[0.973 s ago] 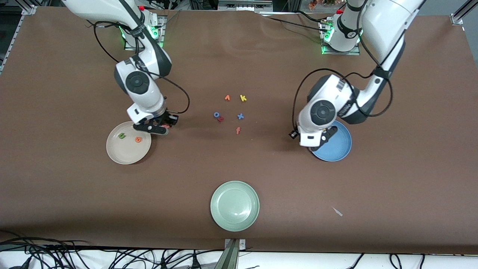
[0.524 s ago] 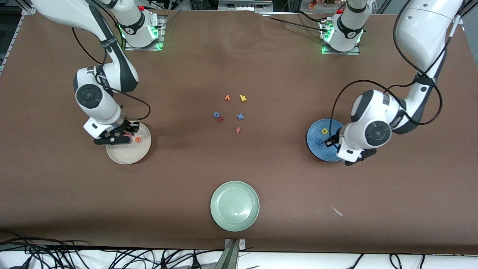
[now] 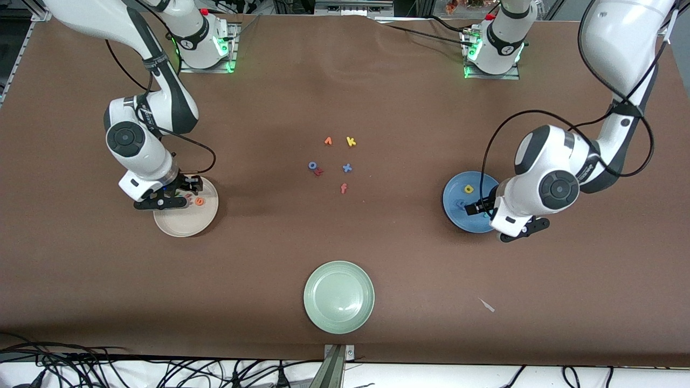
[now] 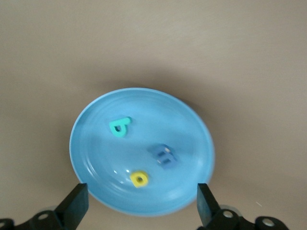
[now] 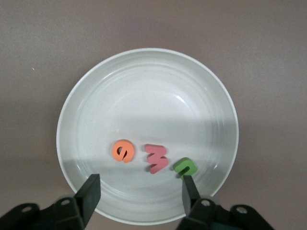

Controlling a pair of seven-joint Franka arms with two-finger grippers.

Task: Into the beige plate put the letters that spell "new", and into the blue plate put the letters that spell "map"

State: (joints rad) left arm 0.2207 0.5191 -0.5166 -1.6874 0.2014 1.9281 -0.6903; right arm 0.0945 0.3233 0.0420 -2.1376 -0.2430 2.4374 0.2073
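Both arms have swung outward since the earlier frames and now hang over their own plates, fingers let go.

Surface [image 3: 345, 97] is brown, with the pale green plate [image 3: 339, 297] lying nearer the front camera than the loose letter cluster.

Blue plate [image 3: 458, 207] sits toward the left arm's end; the left gripper [image 4: 139, 203] is over its rim, fingers [image 4: 76, 203] spread wide and holding nothing. On it lie the blue m [image 4: 163, 155], teal p [image 4: 120, 126] and yellow a [image 4: 139, 178], well apart from each other.

Beige plate [image 5: 148, 96] sits toward the right arm's end; the right gripper [image 5: 139, 194] hovers over its edge, fingers [image 5: 89, 192] spread and empty. The pinkish-red w [image 5: 156, 157] lies between the orange e [image 5: 123, 151] and green n [image 5: 184, 166], the n well below one fingertip.

Leftovers in the cluster: orange v [image 3: 328, 141], yellow k [image 3: 351, 141], blue o [image 3: 312, 165], red z [image 3: 319, 172], blue x [image 3: 347, 167], orange f [image 3: 343, 188].

Both words look sorted, so little risk lies in leaving:
- The right fingers hang well above the n, so a sideways pull should clear it and the plate.
- The left fingers hang well above the blue plate's rim, so moving away should clear the plate.
- Either arm grabbing a distractor would spoil a finished plate.
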